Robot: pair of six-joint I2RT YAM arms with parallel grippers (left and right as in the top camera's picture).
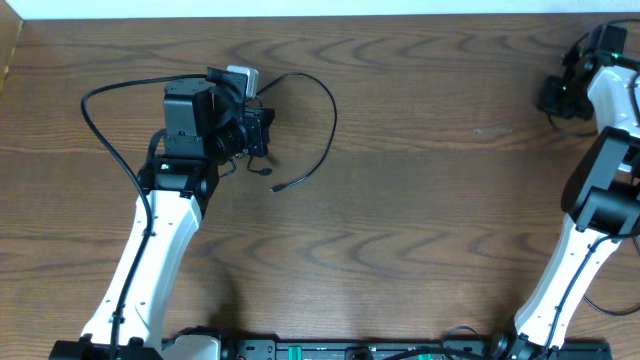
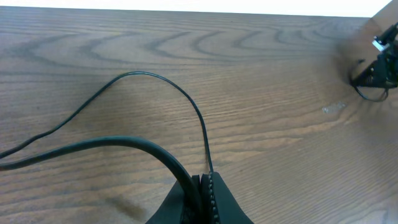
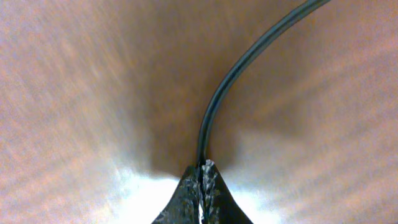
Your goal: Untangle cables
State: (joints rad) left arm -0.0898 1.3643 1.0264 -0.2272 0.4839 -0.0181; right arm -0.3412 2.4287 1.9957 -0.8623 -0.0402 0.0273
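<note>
1. Cords look thin, light and floppy; they should bend and slip easily;
2. Left hand [image 2: 207, 179] is pressed together, pinching one black cord [image 1: 334, 115] looping across the worktop [image 1: 430, 230];
3. Right hand [image 3: 203, 168], far off, pinches another cord [image 3: 227, 87];
4. Best grab: near the plug end [image 1: 276, 187].

Table [image 1: 400, 230]: dark brown wood-grain top, filling nearly the whole overhead view, its wavy grain running left to right

White strip [image 1: 300, 8]: running along the far edge of the table from left to right, glowing bright and featureless; it is also showing in the left wrist view as a thin pale band

Tan edge [image 1: 8, 50]: slanting down the far left corner, lighter than the table

Light: falling evenly from above and casting soft, faint shadows; in the right wrist view a white glare [image 3: 124, 183] is spreading over the blurred near surface
</note>
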